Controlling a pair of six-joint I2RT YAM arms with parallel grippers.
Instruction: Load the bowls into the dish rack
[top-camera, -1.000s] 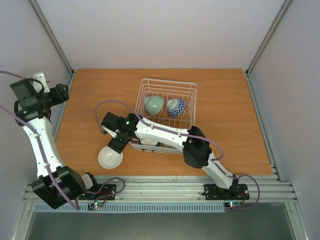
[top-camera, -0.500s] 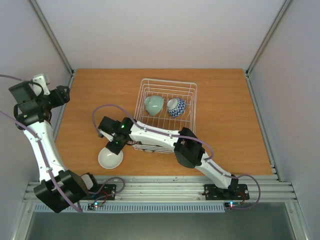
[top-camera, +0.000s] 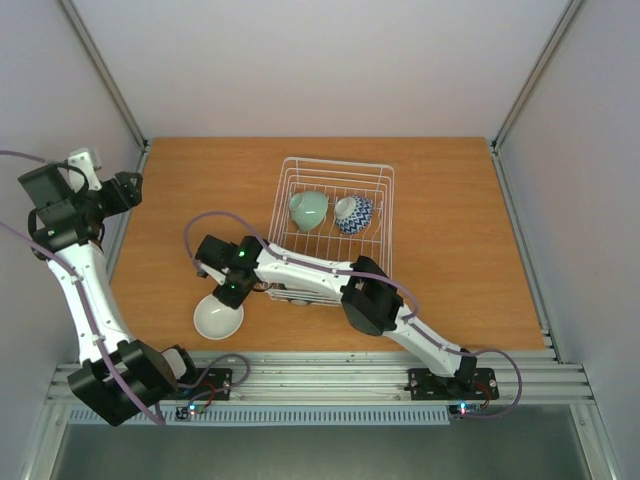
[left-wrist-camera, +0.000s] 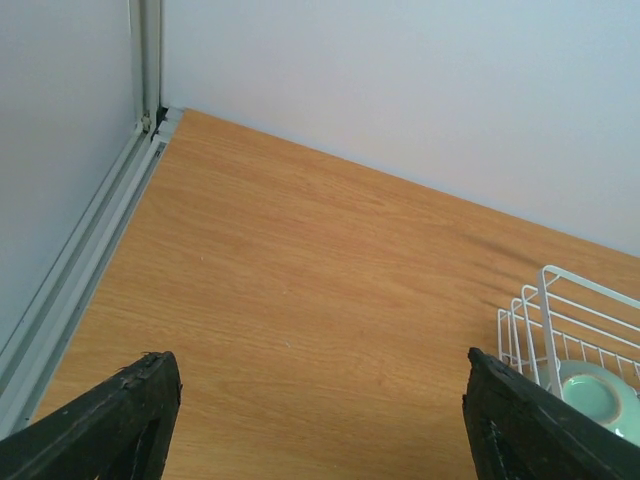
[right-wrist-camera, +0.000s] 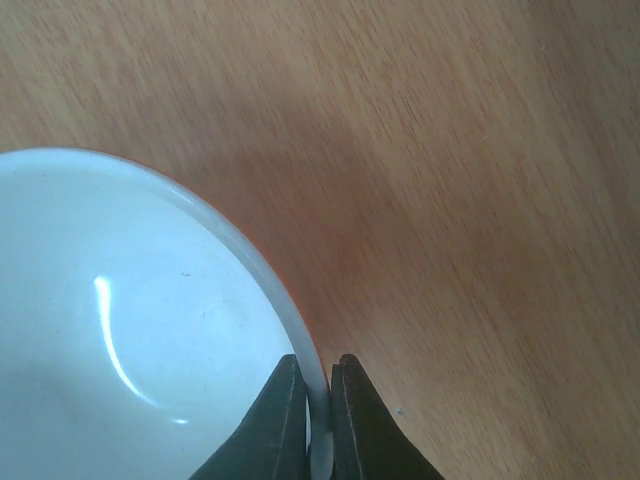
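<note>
Over the left edge of the light-brown wooden bench (top-camera: 190, 180), raised high: the black two-finger left gripper (left-wrist-camera: 315, 400), spread wide, gripping nothing, looking down on bare wood and one corner of the rack.

Moving right, near the front edge and left of centre: a plain white glazed ceramic bowl (top-camera: 218, 318), mouth up on the wood, outside the rack. And there, clamped onto the rim on the side nearest the rack: the black two-finger right gripper (right-wrist-camera: 320, 400), squeezed tight on that thin white edge, one finger inside the bowl and one outside, clear as day from the right wrist view. Behind it, the white right arm (top-camera: 320, 270), stretched low from its base at the front right, crossing the near end of the rack.

Further right, mid-bench and running toward the far edge: the white wire rectangular dish rack (top-camera: 336, 159), sitting flat. Inside, in the far half, two bowls side by side: a pale mint-green ceramic bowl (top-camera: 308, 210) on the left, tipped over, and just beside it on the right a blue-and-white patterned ceramic bowl (top-camera: 352, 214), also tilted. Touching or not, impossible to tell from above. Near half of the rack partly hidden under the arm.
</note>
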